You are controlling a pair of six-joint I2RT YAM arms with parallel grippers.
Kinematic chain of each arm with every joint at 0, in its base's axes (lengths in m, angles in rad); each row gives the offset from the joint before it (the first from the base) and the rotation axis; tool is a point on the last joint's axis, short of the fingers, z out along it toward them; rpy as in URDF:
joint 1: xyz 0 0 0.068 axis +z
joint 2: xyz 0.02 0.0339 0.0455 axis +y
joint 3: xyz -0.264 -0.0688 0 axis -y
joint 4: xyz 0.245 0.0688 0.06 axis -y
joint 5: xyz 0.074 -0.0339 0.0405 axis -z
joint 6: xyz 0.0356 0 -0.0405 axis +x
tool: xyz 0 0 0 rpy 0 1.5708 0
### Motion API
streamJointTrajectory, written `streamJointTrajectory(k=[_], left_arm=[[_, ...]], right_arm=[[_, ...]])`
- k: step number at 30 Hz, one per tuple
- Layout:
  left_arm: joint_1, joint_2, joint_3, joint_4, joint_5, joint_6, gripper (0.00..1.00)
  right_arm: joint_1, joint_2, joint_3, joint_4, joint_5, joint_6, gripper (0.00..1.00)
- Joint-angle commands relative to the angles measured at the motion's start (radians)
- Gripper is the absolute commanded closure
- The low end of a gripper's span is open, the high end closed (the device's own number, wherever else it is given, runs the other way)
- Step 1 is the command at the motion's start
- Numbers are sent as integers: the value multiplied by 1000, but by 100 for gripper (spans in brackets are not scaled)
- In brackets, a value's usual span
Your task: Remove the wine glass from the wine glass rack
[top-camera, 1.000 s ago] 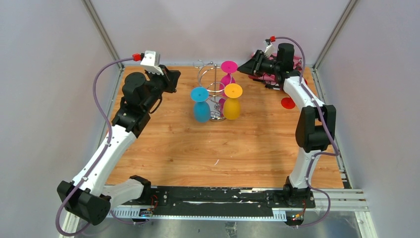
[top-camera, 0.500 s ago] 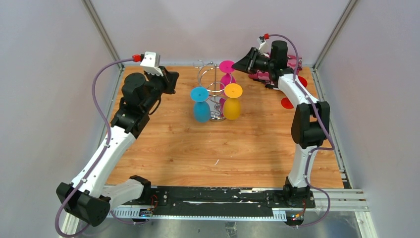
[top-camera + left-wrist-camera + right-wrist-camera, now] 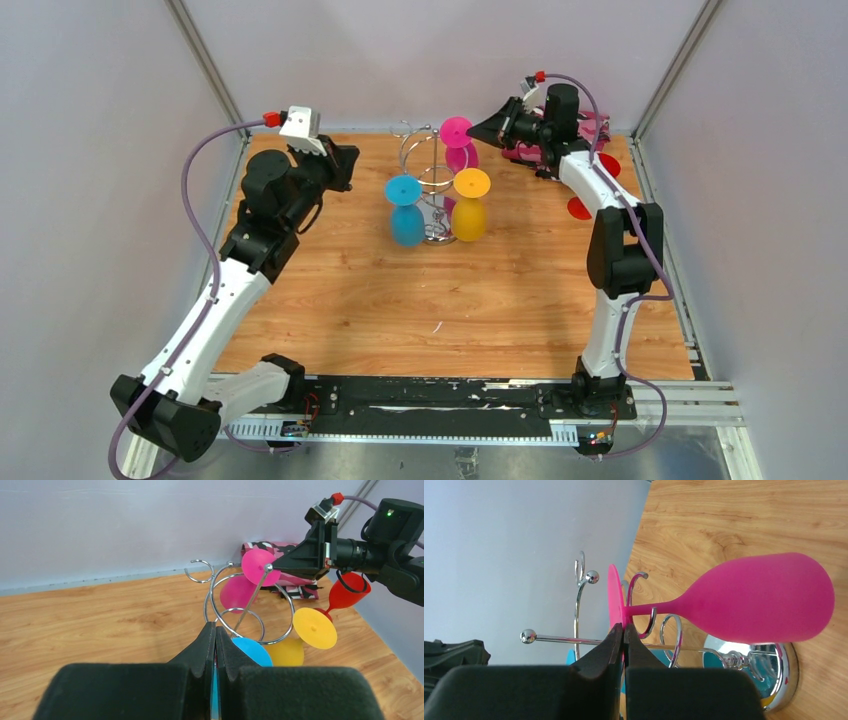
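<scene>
Wine glass, pink: foot pinched edge-on between the closed fingers of right gripper; hangs bowl-down on far side of rack. Rack also holds blue glass and yellow glass. Left gripper: closed, empty, near rack, apart.

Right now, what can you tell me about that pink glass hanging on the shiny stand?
The pink wine glass is opaque, matte, plastic-looking: a rounded bowl, thin stem and flat round foot. It hangs upside down on the far side of the wine glass rack, stem through a wire loop, foot on top. The right end effector is shut on the foot's rim.
</scene>
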Motion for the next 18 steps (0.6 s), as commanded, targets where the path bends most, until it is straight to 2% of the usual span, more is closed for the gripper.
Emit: streamJointTrajectory(k=[1, 5, 9, 18], left_arm=[[-5, -24, -4, -10, 2, -1, 95], [-5, -31, -2, -15, 5, -4, 95], [-5, -37, -3, -20, 11, -6, 95], [-5, -44, 6, -35, 15, -5, 96]], right_arm=[[14, -7, -23, 16, 36, 109, 100], [13, -3, -35, 11, 61, 181, 100], [13, -2, -69, 106, 66, 295, 100], [9, 6, -54, 164, 126, 375, 100]])
